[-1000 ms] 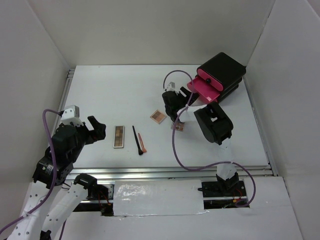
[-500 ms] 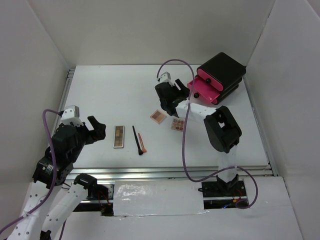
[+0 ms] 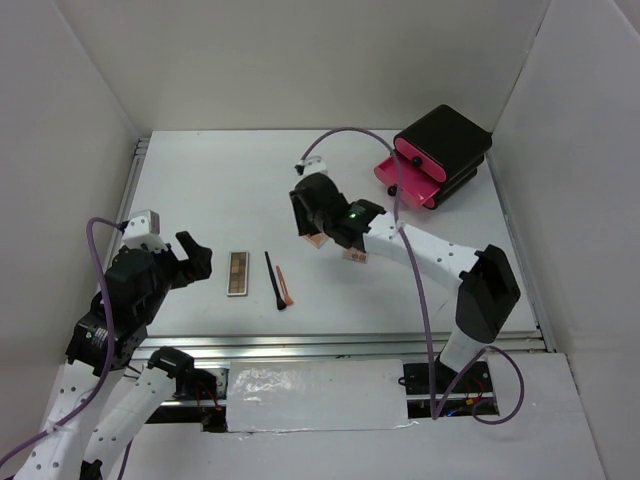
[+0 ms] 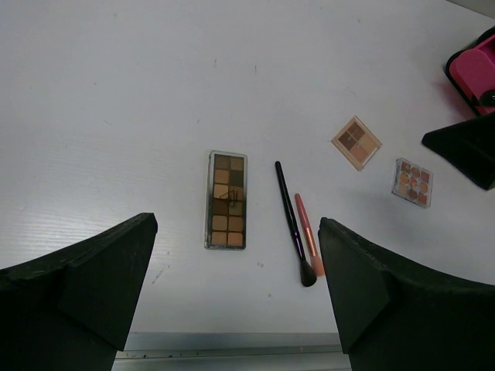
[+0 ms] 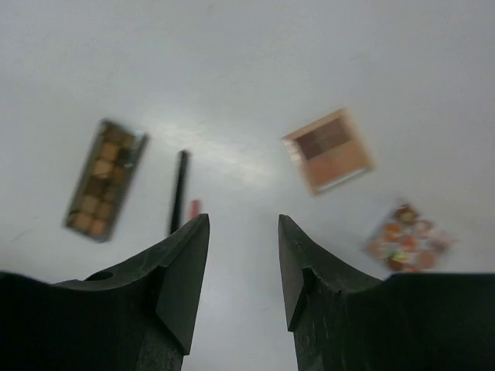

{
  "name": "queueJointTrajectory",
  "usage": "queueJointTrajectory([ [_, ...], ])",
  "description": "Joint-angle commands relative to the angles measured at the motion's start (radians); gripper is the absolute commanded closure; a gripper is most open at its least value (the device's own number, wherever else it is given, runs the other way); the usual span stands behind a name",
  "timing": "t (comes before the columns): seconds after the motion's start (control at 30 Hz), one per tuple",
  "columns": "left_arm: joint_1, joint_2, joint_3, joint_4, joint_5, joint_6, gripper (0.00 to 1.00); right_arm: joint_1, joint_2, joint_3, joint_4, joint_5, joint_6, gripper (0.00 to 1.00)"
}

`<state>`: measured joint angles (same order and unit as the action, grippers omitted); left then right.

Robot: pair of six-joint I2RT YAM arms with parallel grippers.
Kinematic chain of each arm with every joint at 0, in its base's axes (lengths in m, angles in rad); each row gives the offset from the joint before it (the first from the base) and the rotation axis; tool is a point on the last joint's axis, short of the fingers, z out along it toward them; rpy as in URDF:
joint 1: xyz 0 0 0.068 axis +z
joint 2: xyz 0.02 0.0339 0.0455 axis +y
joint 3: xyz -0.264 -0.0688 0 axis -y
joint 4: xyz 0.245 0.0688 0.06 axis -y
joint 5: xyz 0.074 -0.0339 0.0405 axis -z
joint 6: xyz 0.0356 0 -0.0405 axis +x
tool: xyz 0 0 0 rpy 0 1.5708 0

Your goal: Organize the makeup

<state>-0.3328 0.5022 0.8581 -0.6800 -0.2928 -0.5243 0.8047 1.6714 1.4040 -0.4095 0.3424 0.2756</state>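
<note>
Top view, 12 = far side. L gripper (image 3: 195, 252) hangs at 8 o'clock of the table (image 3: 200, 180), jaws released wide, nothing in them. Its wrist cam gives us the narrow brown palette (image 4: 226, 199) lying flat, the black brush (image 4: 291, 224) just beside it at its 3 o'clock, and the orange pencil (image 4: 308, 246) close alongside the brush's bristle end. R gripper (image 5: 244, 228) is near table centre, fingers part-way apart w/ bare table in the gap, so we call it empty. The tan square palette (image 5: 331, 149) lies at 1 o'clock of its fingertips, blurred. The second square palette (image 4: 412, 182) is at 4 o'clock of the first, apart. The black box (image 3: 440, 155) sits at 2 o'clock, a pink drawer sticking out.
</note>
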Motion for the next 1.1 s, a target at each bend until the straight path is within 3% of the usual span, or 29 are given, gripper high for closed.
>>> queueJointTrajectory([
  [0.0,-0.003,0.006,0.004,0.031,-0.017,0.004,0.01,0.118,0.080,0.032,-0.089,-0.091,0.264,0.52],
  [0.1,-0.003,0.004,0.005,0.028,-0.025,0.001,0.01,0.181,0.200,0.127,-0.155,-0.016,0.338,0.51],
  [0.4,-0.006,-0.004,0.006,0.023,-0.032,-0.003,0.01,0.258,0.410,0.256,-0.178,-0.037,0.424,0.54],
  [1.07,-0.008,-0.025,0.004,0.023,-0.032,-0.003,0.00,0.274,0.530,0.328,-0.229,-0.036,0.427,0.58],
])
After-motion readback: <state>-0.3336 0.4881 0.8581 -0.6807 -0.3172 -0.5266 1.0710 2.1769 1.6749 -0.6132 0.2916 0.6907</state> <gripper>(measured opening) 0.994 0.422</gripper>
